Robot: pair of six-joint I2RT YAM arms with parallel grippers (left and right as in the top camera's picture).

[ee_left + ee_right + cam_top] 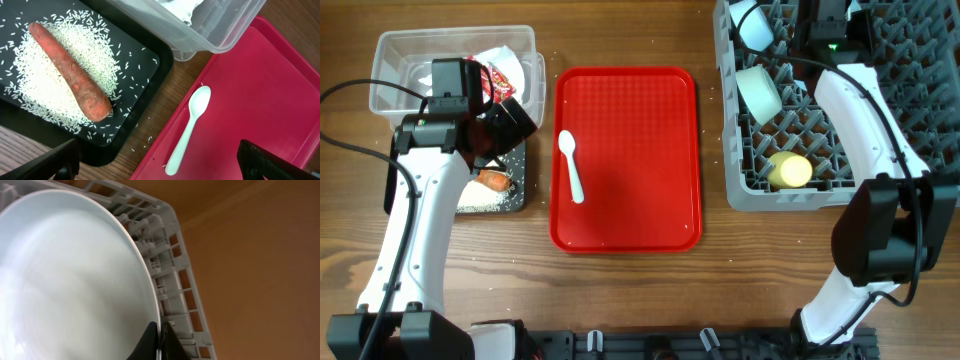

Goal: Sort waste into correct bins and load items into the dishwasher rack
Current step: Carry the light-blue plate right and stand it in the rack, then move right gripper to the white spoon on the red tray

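**White plastic spoon**: lies flat on the left part of the red serving tray, close to that tray's left rim. Long axis runs roughly along the tray's longer side. Bowl end points to the tray's far edge and handle end to its near edge, slightly slanted. Untouched, with nothing on or against it.

**Left gripper**: released, jaws spread wide and holding nothing. Hovers just off the tray's left rim. In the wrist view the spoon's handle end lies between the two fingers and a little ahead. Judged the nearer arm for the spoon. Jaw line sits roughly across the handle, so likely needs only a short reach onto the tray and a descent.

**Right gripper**: clenched on the rim of the round pale-blue plate. Plate stands on edge inside the dishwasher rack, beyond the tray's right rim. Well apart from the spoon, and occupied.

**Waste:** orange carrot rests on loose white rice grains in the black tray, left of the red tray. Clear tub stands behind that, its contents only partly visible.
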